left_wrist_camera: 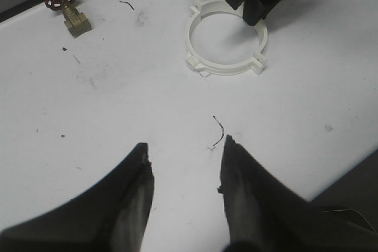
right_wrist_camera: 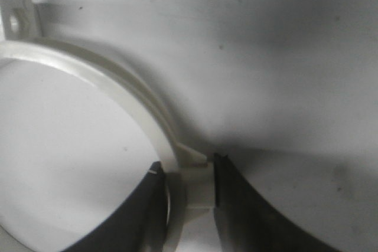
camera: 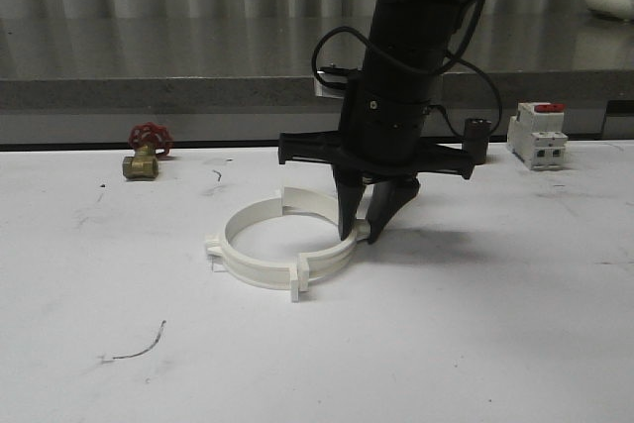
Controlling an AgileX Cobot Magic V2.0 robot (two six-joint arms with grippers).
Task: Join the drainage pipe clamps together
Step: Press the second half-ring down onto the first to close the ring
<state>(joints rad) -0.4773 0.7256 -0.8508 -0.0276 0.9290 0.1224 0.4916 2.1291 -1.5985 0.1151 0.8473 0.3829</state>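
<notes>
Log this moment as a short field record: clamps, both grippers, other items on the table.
clamps: two white drainage pipe clamps lying as a ring on the table
right gripper: right gripper closed on the ring's wall at its right side
left gripper: left gripper open, holding nothing
other items: red-handled brass valve; white breaker

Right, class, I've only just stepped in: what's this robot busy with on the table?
The right hand is down on the drainage pipe clamps, its fingers pinching the ring's rim on the side away from the brass valve. The two white halves already lie together as a ring on the white table, tabs sticking out at the joints. The left hand hangs open above bare table, holding nothing. A breaker stands off to the far right.
</notes>
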